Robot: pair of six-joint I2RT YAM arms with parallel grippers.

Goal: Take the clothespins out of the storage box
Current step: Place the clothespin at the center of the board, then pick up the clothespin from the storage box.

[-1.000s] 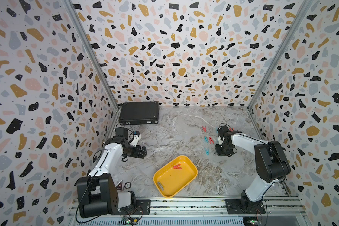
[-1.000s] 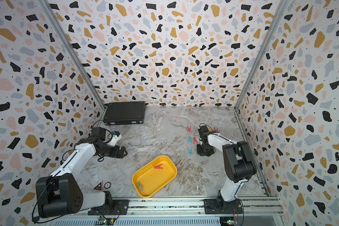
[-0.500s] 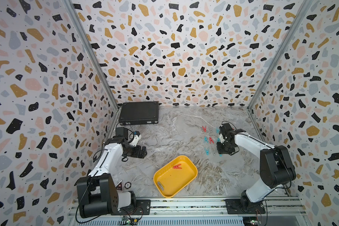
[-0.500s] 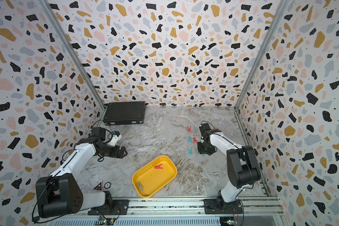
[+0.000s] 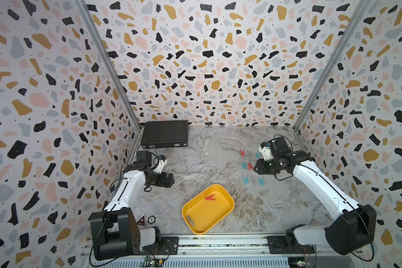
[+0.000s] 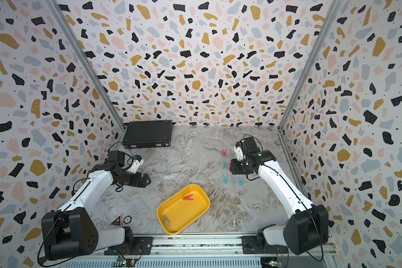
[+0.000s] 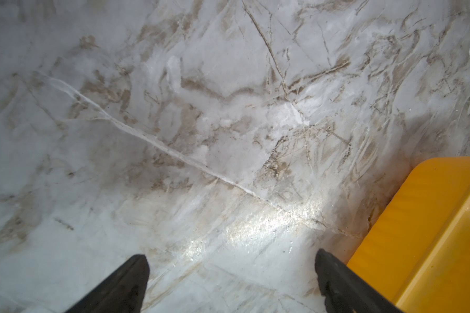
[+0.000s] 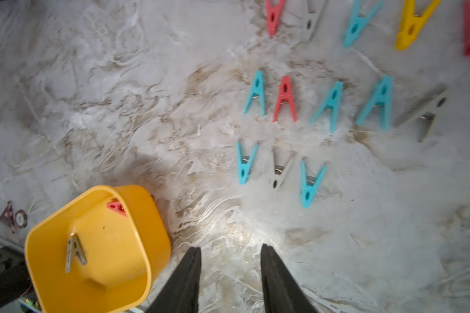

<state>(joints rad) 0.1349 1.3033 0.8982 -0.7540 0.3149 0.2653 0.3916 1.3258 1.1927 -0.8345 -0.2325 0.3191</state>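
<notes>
Nearly done: we see most clothespins (image 8: 285, 99) laid in rows on the table (image 5: 207, 150). A red one (image 5: 210, 197) and a grey one (image 5: 190, 220) lie in the yellow box (image 5: 218, 208). The left gripper (image 7: 231, 253) and right gripper (image 8: 230, 248) both gape, empty.

3 walls (image 5: 207, 58) close the cell, white with terrazzo flecks in black, ochre, pink and grey; 2 bare metal posts (image 5: 109, 67) run up the back corners; the floor (image 5: 207, 157) is grey marble-patterned, veined brown, with a glare patch (image 7: 250, 230) in both wrist views; a flat black case (image 5: 164, 134) lies in the back left corner; a metal rail (image 5: 218, 244) edges the front.
</notes>
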